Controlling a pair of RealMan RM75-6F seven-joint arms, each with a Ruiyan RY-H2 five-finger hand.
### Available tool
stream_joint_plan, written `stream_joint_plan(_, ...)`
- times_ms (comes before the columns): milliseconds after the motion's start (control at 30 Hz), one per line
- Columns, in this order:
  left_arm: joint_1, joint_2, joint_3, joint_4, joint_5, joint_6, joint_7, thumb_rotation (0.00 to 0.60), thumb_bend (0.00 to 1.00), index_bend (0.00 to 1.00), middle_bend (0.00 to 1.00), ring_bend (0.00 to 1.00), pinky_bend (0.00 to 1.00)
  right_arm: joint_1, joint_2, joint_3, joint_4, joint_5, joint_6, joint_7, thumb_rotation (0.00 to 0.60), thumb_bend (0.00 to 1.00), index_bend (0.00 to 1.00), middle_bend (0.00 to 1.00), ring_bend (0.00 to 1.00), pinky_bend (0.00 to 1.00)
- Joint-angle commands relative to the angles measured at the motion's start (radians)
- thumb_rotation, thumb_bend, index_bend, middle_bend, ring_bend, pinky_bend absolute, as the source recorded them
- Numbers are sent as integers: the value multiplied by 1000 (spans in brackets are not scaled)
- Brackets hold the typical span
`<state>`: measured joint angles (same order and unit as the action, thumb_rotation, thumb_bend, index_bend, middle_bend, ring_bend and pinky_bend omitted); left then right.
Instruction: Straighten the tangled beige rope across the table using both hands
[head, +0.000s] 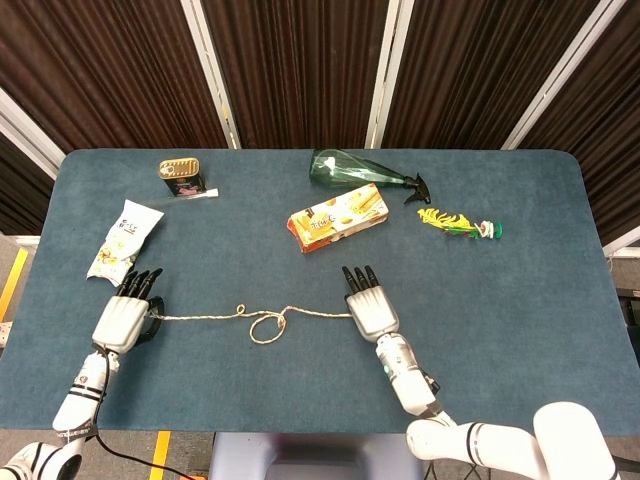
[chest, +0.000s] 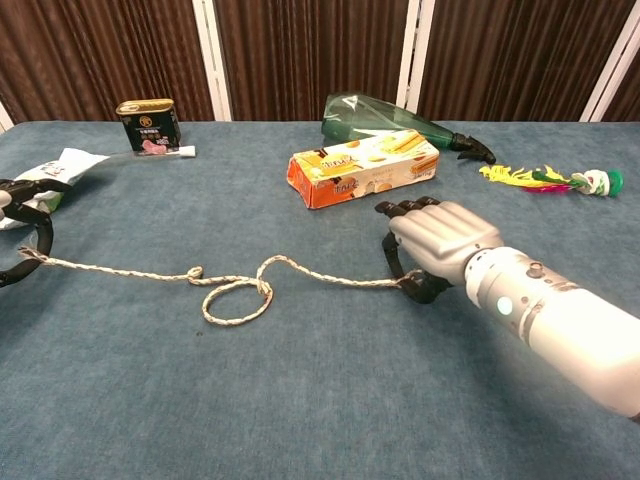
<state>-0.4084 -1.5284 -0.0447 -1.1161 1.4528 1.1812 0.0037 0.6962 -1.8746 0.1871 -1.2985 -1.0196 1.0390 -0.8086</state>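
Observation:
The beige rope (head: 240, 317) (chest: 150, 271) lies across the near half of the blue table (head: 500, 300), with a loose loop (head: 266, 325) (chest: 235, 298) knotted near its middle. My left hand (head: 128, 311) (chest: 22, 238) pinches the rope's left end near the table's left edge. My right hand (head: 368, 304) (chest: 435, 241) pinches the right end, knuckles up. Between the loop and the right hand the rope runs nearly taut.
Behind the rope stand a cracker box (head: 337, 217) (chest: 362, 166), a green spray bottle (head: 360, 171) lying down, a tin can (head: 181, 177) (chest: 148, 126), a snack bag (head: 124, 238) at the left and a yellow-green feather toy (head: 458, 224) at the right.

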Motion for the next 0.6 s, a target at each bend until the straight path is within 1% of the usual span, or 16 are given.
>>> stream_joint_plan(33, 1, 0, -1, 2, -1, 2, 1, 600, 482, 614, 22, 0, 23, -9, 29, 0, -18, -13, 20, 15, 600, 596, 750, 83, 0, 0)
stream_joint_plan(133, 2, -1, -6, 7, -7, 5, 7, 600, 483, 615, 22, 0, 23, -26, 78, 4, -45, -24, 44, 44, 600, 596, 750, 83, 0, 0)
stream_joint_plan(267, 6, 3, -18, 12, -24, 10, 19, 600, 485, 616, 22, 0, 23, -63, 174, 7, -88, -42, 75, 106, 600, 596, 750, 84, 0, 0)
stream_joint_plan(433, 16, 16, -31, 10, -47, 16, 34, 600, 482, 616, 23, 0, 23, -112, 280, -12, -103, -74, 100, 185, 600, 596, 750, 93, 0, 0)
stream_joint_plan(600, 27, 30, -30, 6, -60, 18, 53, 600, 483, 616, 24, 0, 23, -162, 368, -31, -107, -104, 123, 271, 600, 596, 750, 93, 0, 0)
